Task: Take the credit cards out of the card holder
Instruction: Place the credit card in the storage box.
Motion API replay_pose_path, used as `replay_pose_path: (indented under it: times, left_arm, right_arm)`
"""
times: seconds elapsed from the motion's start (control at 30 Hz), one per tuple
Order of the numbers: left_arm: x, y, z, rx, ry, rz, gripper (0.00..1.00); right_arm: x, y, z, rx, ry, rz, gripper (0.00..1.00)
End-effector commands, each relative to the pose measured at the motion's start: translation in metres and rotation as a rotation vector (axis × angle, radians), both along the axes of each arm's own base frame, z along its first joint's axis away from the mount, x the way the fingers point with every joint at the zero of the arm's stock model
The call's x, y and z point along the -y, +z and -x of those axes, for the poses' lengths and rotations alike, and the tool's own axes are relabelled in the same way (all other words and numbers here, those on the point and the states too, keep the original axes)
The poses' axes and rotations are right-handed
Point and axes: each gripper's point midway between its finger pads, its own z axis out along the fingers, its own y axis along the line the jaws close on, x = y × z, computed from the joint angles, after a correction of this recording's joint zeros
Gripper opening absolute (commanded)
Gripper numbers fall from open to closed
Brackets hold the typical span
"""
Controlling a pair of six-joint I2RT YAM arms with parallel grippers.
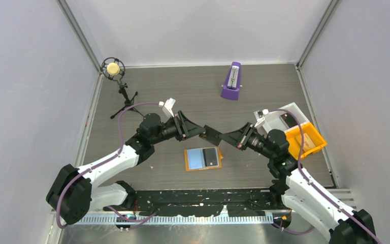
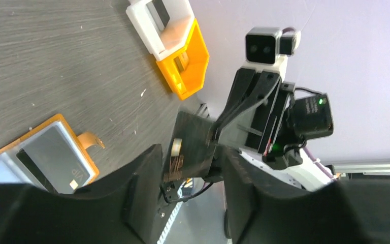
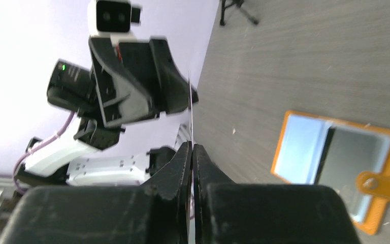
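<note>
Black credit card [image 1: 212, 135] hangs mid-air between both grippers. Right gripper [image 1: 223, 137] is clenched on its edge; left gripper [image 1: 201, 133] is released, fingers parted around it. I read this as a handover. Card holder [image 1: 203, 169] lies open on the bench just below them, one card [image 1: 203, 157] still pocketed.

A dark grey wood-grain tabletop [image 1: 193, 86] spans the cell; plain pale lavender walls [image 1: 198, 30] close three sides; slim metal posts [image 1: 78, 28] stand at the back corners; a ribbed metal rail [image 1: 183, 219] edges the near side; the light is soft and even.
</note>
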Motion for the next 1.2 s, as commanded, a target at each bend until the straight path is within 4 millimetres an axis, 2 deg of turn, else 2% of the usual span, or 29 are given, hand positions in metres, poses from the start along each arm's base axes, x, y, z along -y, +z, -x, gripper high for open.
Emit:
replay_pose_path:
  times: [0.0, 0.03, 0.07, 0.1, 0.13, 0.17, 0.2, 0.23, 0.27, 0.43, 0.5, 0.6, 0.63, 0.67, 0.7, 0.73, 0.8, 1.0, 1.17]
  left_arm:
    - [-0.005, 0.002, 0.003, 0.059, -0.001, -0.033, 0.57]
    - [-0.007, 0.0, 0.004, 0.058, 0.0, -0.051, 0.66]
    - [-0.009, -0.001, 0.005, 0.065, -0.001, -0.066, 0.76]
    - [-0.011, -0.002, 0.006, 0.071, -0.002, -0.082, 0.81]
    - [-0.013, -0.004, 0.008, 0.068, -0.002, -0.1, 0.87]
    - [-0.015, -0.005, 0.009, 0.075, -0.003, -0.114, 0.93]
    - [-0.018, -0.006, 0.011, 0.077, -0.004, -0.13, 0.98]
    - [-0.019, -0.006, 0.013, 0.084, -0.007, -0.144, 0.99]
    - [-0.022, -0.007, 0.015, 0.096, -0.011, -0.161, 1.0]
    - [-0.031, -0.007, 0.029, 0.129, -0.056, -0.231, 1.0]
    - [-0.038, -0.012, 0.034, 0.125, -0.07, -0.29, 1.0]
    - [-0.045, -0.016, 0.042, 0.123, -0.108, -0.362, 1.0]
    - [-0.046, -0.017, 0.046, 0.117, -0.128, -0.378, 1.0]
    - [-0.047, -0.017, 0.05, 0.11, -0.155, -0.394, 1.0]
    - [-0.049, -0.016, 0.056, 0.106, -0.188, -0.417, 1.0]
    - [-0.052, -0.018, 0.061, 0.089, -0.207, -0.436, 1.0]
    - [-0.06, -0.015, 0.068, 0.111, -0.245, -0.491, 1.0]
    - [-0.09, -0.018, 0.076, 0.169, -0.269, -0.663, 1.0]
    - [-0.091, -0.021, 0.078, 0.209, -0.272, -0.655, 1.0]
  right_arm:
    - [0.016, 0.023, -0.019, 0.1, 0.016, 0.078, 0.05]
    - [0.02, 0.028, -0.023, 0.13, 0.019, 0.099, 0.05]
    - [0.028, 0.023, -0.028, 0.103, 0.016, 0.119, 0.05]
    - [0.033, 0.029, -0.032, 0.133, 0.014, 0.14, 0.05]
    - [0.042, 0.024, -0.037, 0.123, 0.007, 0.167, 0.05]
    - [0.048, 0.033, -0.041, 0.142, -0.004, 0.176, 0.05]
    - [0.059, 0.027, -0.047, 0.128, -0.02, 0.208, 0.05]
    - [0.066, 0.034, -0.052, 0.141, -0.036, 0.223, 0.05]
    - [0.081, 0.026, -0.061, 0.114, -0.074, 0.258, 0.05]
    - [0.131, 0.026, -0.088, 0.054, -0.178, 0.285, 0.05]
    - [0.161, 0.025, -0.099, 0.025, -0.261, 0.3, 0.05]
    - [0.188, 0.025, -0.107, -0.012, -0.329, 0.326, 0.05]
    - [0.198, 0.02, -0.109, -0.041, -0.353, 0.338, 0.05]
    - [0.204, 0.024, -0.112, -0.037, -0.369, 0.349, 0.05]
    - [0.214, 0.017, -0.113, -0.068, -0.39, 0.366, 0.05]
    - [0.221, 0.021, -0.115, -0.069, -0.407, 0.38, 0.05]
    - [0.24, 0.013, -0.116, -0.114, -0.452, 0.41, 0.05]
    - [0.289, 0.0, -0.112, -0.217, -0.586, 0.472, 0.05]
    - [0.321, -0.015, -0.111, -0.303, -0.652, 0.555, 0.05]
